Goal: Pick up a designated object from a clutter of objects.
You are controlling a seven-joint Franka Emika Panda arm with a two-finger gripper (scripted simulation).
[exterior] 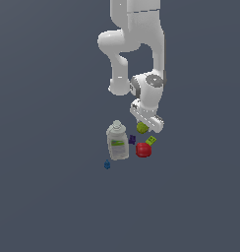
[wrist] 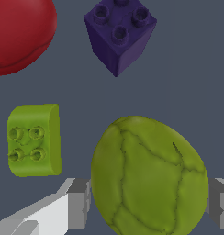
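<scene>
In the exterior view we see the white arm [exterior: 141, 54] reaching down over a small huddle of things on the dark grey floor [exterior: 43, 197]. Its gripper [exterior: 143, 127] sits on the yellow-green ball [exterior: 142, 128], which shows just under the white hand, at about twelve o'clock from the red ball [exterior: 143, 149]. The bottle [exterior: 117, 141] with its green label stands upright at nine o'clock from the red ball. A purple brick [exterior: 132, 140] lies between the bottle and the red ball, and a bright green brick [exterior: 151, 140] lies just beside the red ball at about one o'clock. A tiny blue piece [exterior: 107, 165] lies apart at seven o'clock from the bottle. Whether the yellow-green ball rests on the floor or is off it we cannot tell here.

In the wrist view we find the yellow-green ball [wrist: 149, 176] filling the space between the two grey fingertips [wrist: 79, 203], lumpy and veined. The jaws stand about as wide as the ball, one pad at each flank and seemingly touching it; we cannot tell how firm the grip is. The green brick [wrist: 33, 140], the purple brick [wrist: 119, 32] and the red ball [wrist: 19, 32] lie apart from it on the floor [wrist: 178, 69].
</scene>
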